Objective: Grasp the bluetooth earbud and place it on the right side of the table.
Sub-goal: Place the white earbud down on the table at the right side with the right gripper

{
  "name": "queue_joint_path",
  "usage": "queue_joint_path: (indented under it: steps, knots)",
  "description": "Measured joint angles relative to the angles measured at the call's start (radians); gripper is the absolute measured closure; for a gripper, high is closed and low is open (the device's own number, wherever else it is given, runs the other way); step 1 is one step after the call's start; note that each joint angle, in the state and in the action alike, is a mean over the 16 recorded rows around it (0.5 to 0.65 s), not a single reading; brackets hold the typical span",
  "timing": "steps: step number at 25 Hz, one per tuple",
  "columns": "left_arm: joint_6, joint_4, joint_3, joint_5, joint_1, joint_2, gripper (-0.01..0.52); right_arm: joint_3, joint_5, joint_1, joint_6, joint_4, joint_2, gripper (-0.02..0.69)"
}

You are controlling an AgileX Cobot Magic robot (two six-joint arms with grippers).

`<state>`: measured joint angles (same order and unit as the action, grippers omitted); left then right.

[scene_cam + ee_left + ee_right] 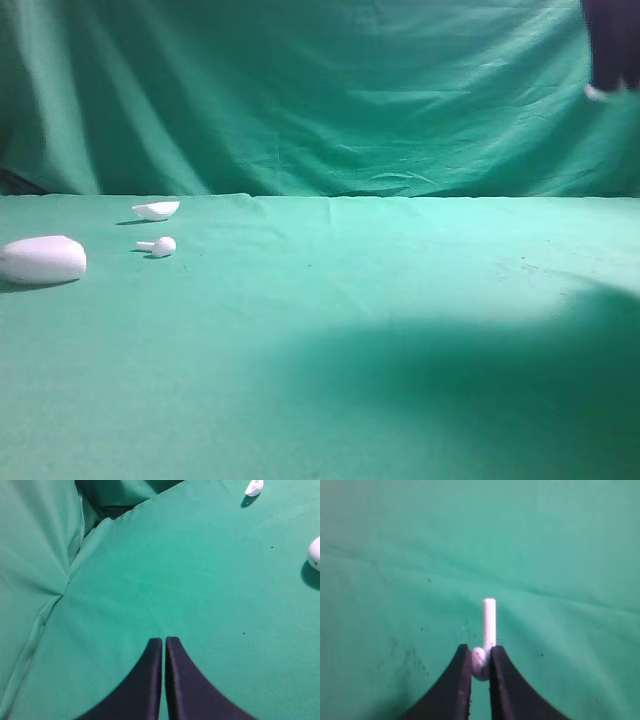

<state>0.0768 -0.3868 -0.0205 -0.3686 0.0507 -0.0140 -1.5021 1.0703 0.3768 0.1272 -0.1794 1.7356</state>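
Observation:
My right gripper is shut on the bluetooth earbud. The jaws pinch its rounded head and its white stem sticks out ahead, over the green table. In the exterior view this gripper hangs high at the top right, with a white speck of the earbud at its tip. My left gripper is shut and empty over bare cloth; it does not show in the exterior view.
At the far left of the table lie a big white oval case, a second white earbud and a small white shell-shaped piece. The left wrist view shows a white piece and a cut-off white rounded thing.

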Motion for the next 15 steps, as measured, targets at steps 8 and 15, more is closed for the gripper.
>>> queue_joint_path:
  steps: [8,15]
  knots:
    - [0.000,0.000,0.000,0.000,0.000,0.000,0.514,0.426,-0.269,-0.087,0.045,0.007,-0.091,0.578]
    - [0.000,0.000,0.000,0.000,0.000,0.000,0.514,0.545,-0.427,-0.103,0.059,0.009,-0.035,0.578]
